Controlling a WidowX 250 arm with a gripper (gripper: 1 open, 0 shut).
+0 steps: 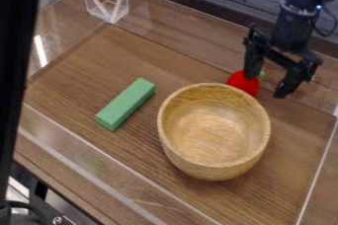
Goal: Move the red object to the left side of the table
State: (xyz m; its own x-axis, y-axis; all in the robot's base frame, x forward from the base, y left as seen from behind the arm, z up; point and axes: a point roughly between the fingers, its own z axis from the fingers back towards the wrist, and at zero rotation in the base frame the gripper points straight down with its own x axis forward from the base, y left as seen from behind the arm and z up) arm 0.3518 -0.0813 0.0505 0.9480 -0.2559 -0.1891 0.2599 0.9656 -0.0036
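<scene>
Camera, red object (242, 79) orientation hidden, tool (280, 75) straddling

Block (126, 105) left of bowl (214, 130), apart.

Robot lab bench: wood-grain table (79, 86) inside clear acrylic walls (106, 7).

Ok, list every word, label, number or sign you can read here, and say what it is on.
None: no readable text anywhere.
Green block: plain.
Bowl: bare wood.
Red toy: no marking.
Pincer: black, no label visible.
Table and clear walls: unmarked.
</scene>
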